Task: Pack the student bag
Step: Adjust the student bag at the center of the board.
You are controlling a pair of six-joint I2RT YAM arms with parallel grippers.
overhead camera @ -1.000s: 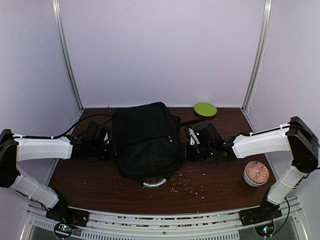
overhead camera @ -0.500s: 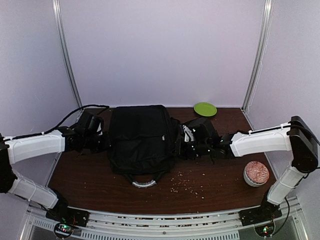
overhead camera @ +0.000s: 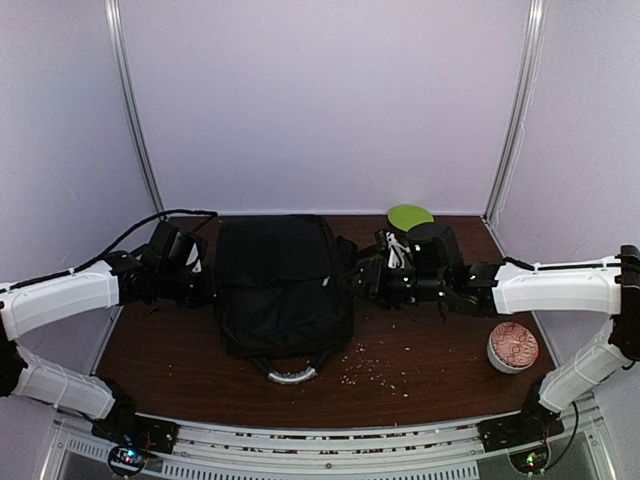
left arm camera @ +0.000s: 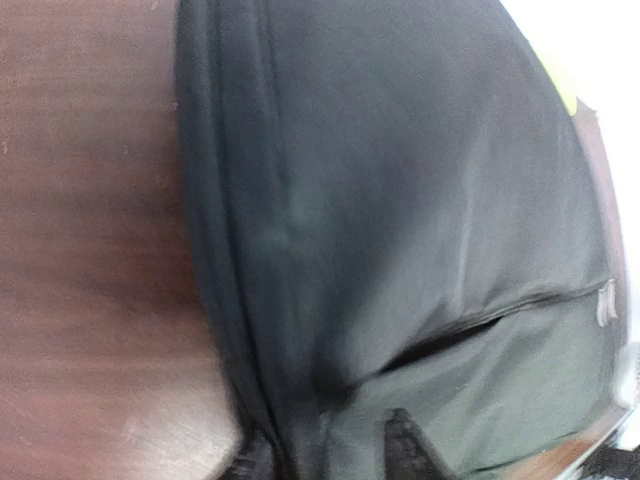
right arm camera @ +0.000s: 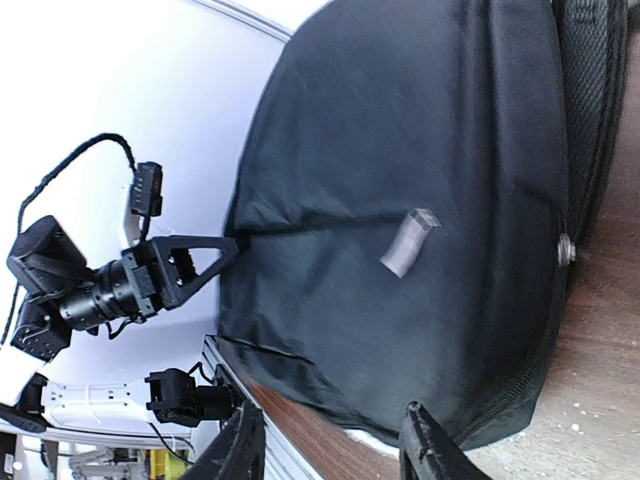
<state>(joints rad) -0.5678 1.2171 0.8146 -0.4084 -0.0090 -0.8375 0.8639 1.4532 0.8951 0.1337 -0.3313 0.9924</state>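
Right end effector [right arm camera: 330, 445] just releases and opens, left end effector [left arm camera: 325, 455] parts again over the left edge of the student bag [overhead camera: 285, 285], which lies flat mid-worktop [overhead camera: 420, 350], so repositioning looks done.

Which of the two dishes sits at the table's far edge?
The flat lime-green plate, at the back; the red-patterned bowl stands nearer the front, on the right.

Brown table [overhead camera: 170, 350], student bag [overhead camera: 285, 285], green plate [overhead camera: 410, 216], bowl [overhead camera: 512, 346], crumbs [overhead camera: 375, 370]
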